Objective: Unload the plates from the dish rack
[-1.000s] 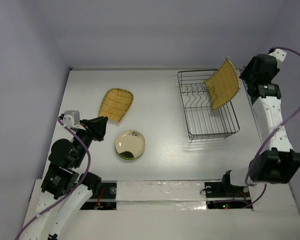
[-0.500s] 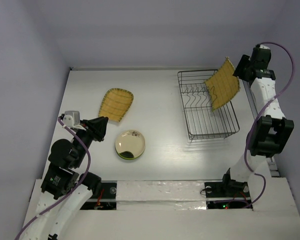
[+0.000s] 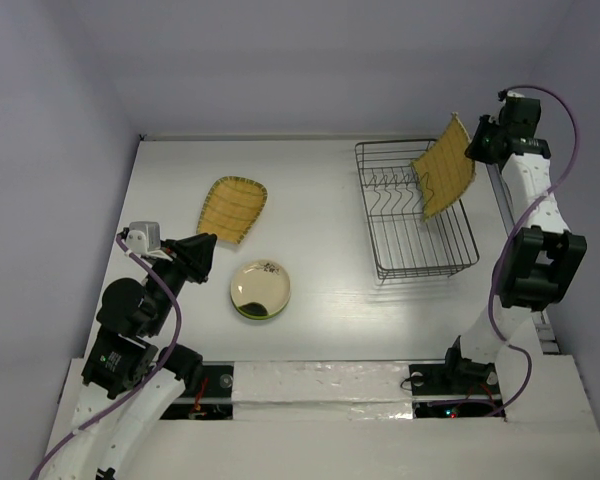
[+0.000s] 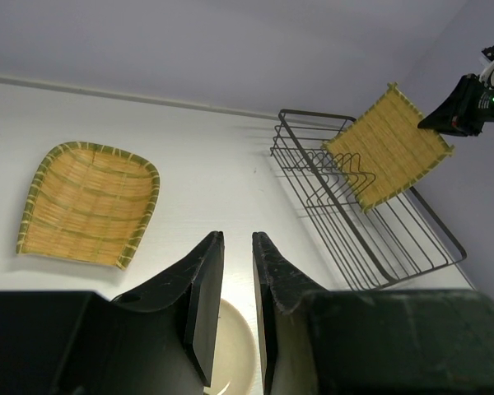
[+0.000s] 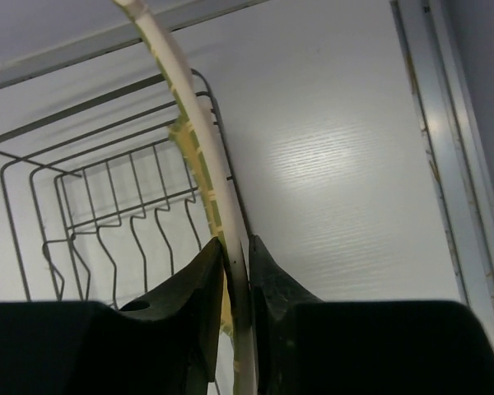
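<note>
A square woven straw-yellow plate (image 3: 445, 168) leans tilted in the grey wire dish rack (image 3: 420, 225). My right gripper (image 3: 477, 148) is at the plate's upper right edge. In the right wrist view the gripper (image 5: 237, 243) is shut on the plate's pale rim (image 5: 189, 107), one finger on each face. An oval woven plate (image 3: 232, 208) lies flat on the table at left. A cream plate (image 3: 260, 287) rests on a lime-green one near the front. My left gripper (image 3: 205, 245) hovers left of that stack; its fingers (image 4: 202, 280) are almost together with nothing between them.
The rack's divider prongs (image 5: 107, 206) stand just left of the gripped plate. The table's right edge rail (image 3: 502, 205) runs close beside the rack. A purple back wall (image 3: 300, 70) rises behind the table.
My right arm swung in toward the square plate and its fingers closed on the plate's edge. The left arm and the other plates have not moved.
</note>
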Robot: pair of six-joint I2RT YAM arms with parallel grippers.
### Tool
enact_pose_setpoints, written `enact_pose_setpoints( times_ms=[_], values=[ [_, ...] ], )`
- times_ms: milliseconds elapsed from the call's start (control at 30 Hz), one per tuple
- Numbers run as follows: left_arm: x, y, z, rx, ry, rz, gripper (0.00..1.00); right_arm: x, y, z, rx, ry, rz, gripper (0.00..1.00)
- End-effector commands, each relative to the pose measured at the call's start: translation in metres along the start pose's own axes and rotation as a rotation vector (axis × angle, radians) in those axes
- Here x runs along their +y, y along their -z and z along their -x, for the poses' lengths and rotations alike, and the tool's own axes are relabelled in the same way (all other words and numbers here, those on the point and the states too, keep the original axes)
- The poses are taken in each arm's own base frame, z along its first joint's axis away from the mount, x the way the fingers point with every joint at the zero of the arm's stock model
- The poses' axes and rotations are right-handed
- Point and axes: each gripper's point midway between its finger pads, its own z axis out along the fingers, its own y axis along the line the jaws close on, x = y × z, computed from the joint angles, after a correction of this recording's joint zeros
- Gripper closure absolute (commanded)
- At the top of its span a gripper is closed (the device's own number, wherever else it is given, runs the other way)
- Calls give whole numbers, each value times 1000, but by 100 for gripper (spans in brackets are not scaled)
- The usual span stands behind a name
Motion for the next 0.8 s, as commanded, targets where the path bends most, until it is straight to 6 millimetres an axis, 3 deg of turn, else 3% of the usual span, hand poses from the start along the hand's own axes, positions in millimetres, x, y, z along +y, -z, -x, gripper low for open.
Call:
enact_pose_setpoints(
  times_ms=[0,67,133,300,500,767],
  values=[
    [-4,-1,9,-39,-5,-22,82,10,6,14,-23,9,52,81],
    [-4,-1,9,-40,-5,-20,82,11,9,17,-27,22,57,86],
    [-4,-1,10,-43,-5,-20,82,11,11,17,-21,37,59,98],
    [-4,-1,9,-40,-5,-20,82,20,40,51,-143,42,79,100],
    [-3,-1,9,-41,-6,-19,82,45,106,112,-330,23,165,100],
    [-3,-2,9,-40,-5,-16,82,63,171,154,-469,38,222,100]
  ],
)
